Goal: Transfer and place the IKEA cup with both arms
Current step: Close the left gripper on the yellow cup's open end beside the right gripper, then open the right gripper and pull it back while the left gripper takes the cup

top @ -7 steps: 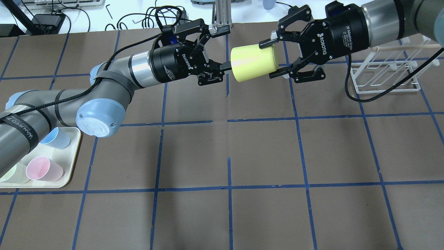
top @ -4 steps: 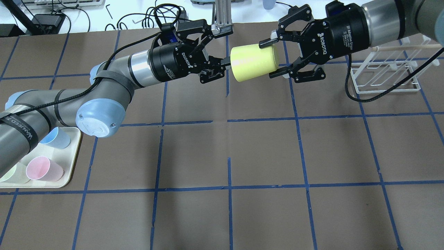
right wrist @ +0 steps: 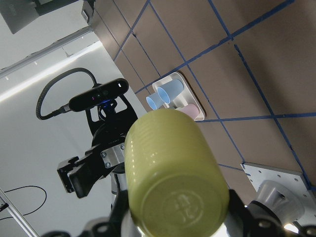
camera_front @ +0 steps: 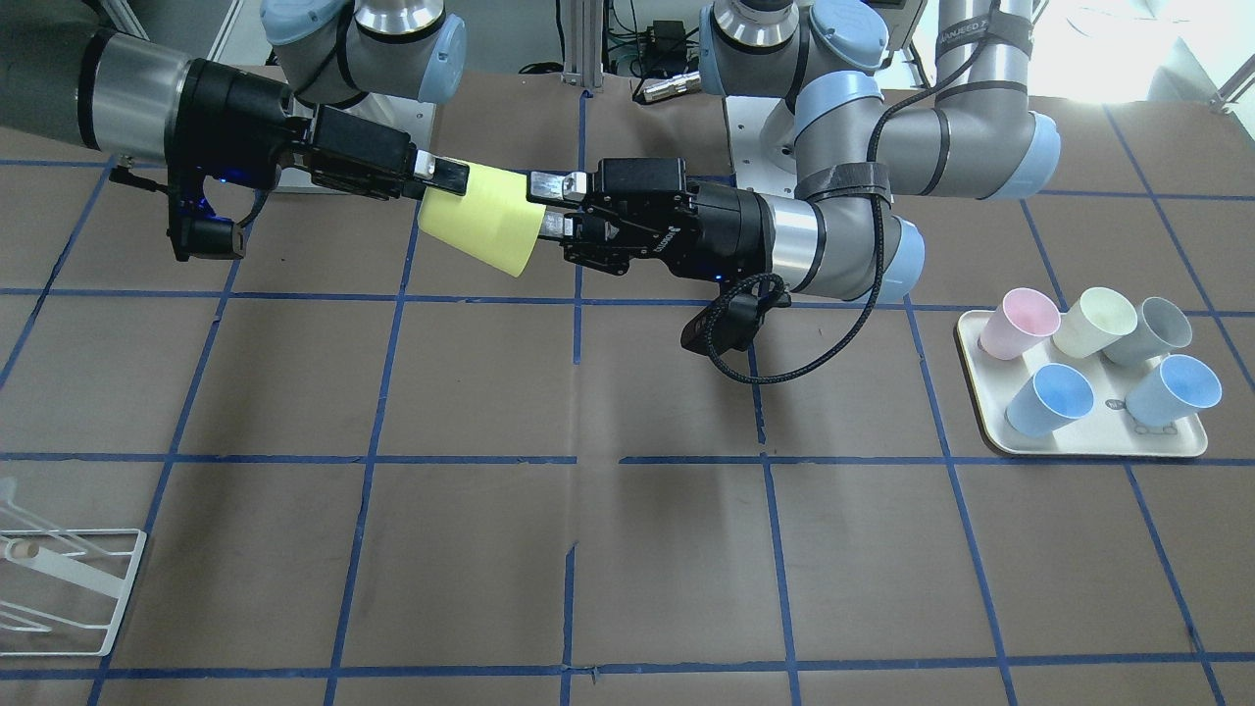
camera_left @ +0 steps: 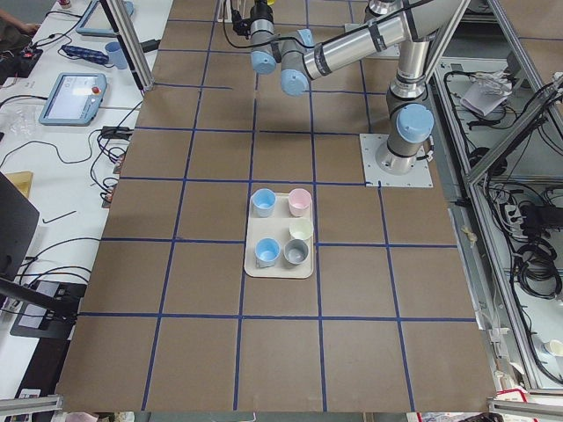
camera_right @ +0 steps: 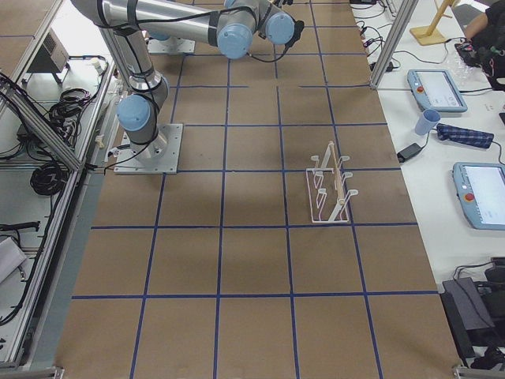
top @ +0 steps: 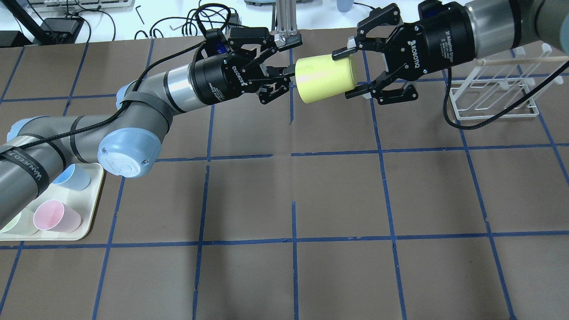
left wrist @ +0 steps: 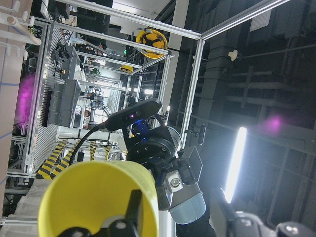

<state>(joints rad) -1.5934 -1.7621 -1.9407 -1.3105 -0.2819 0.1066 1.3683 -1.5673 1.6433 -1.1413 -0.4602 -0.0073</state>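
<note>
The yellow IKEA cup (top: 326, 79) hangs on its side above the far middle of the table, its mouth toward my left arm. My right gripper (top: 346, 74) is shut on its base end, one finger above and one below. The right wrist view shows the cup's base (right wrist: 180, 207). My left gripper (top: 291, 57) is open at the cup's rim. In the left wrist view one finger lies in front of the cup's mouth (left wrist: 89, 197) and the other stands clear to the right. In the front view the cup (camera_front: 485, 230) sits between the right gripper (camera_front: 441, 196) and the left gripper (camera_front: 544, 204).
A cream tray (camera_front: 1088, 446) on my left holds a pink cup (camera_front: 1020, 324), a cream-white cup (camera_front: 1093, 322), a grey cup (camera_front: 1147, 331) and two light-blue cups (camera_front: 1049, 400). A white wire rack (top: 493, 102) stands on my right, below the right arm.
My left gripper has partly closed, and its lower finger now sits higher on the cup's rim. The right gripper and cup have barely moved.
</note>
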